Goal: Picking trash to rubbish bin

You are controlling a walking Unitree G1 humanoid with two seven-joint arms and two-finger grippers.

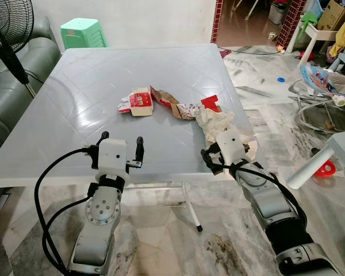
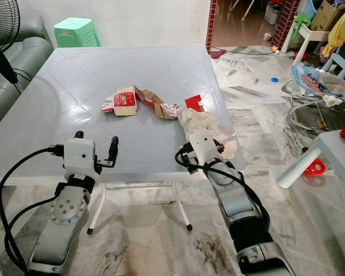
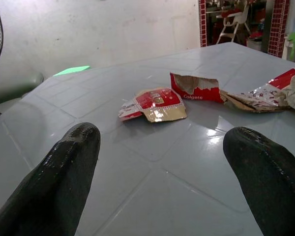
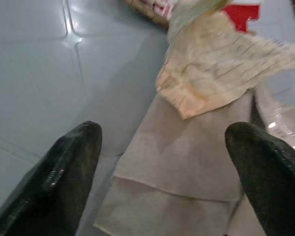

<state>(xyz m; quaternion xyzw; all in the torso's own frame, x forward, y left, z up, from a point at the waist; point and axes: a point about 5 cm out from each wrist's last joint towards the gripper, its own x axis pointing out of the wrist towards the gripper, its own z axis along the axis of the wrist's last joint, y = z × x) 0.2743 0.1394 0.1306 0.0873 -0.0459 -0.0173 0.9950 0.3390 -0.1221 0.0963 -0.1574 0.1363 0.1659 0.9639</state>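
The right gripper [image 4: 162, 172], fingers wide, hovered over crumpled beige paper napkins [image 4: 211, 69]: light, soft, best pinched at a bunched fold.

Both eye views look forward and down from the head onto the table [image 1: 75, 115], sharing the litter toward 12 o'clock. The left wrist view skims low across the table; the right wrist view sits close above crumpled paper [image 4: 221, 64].
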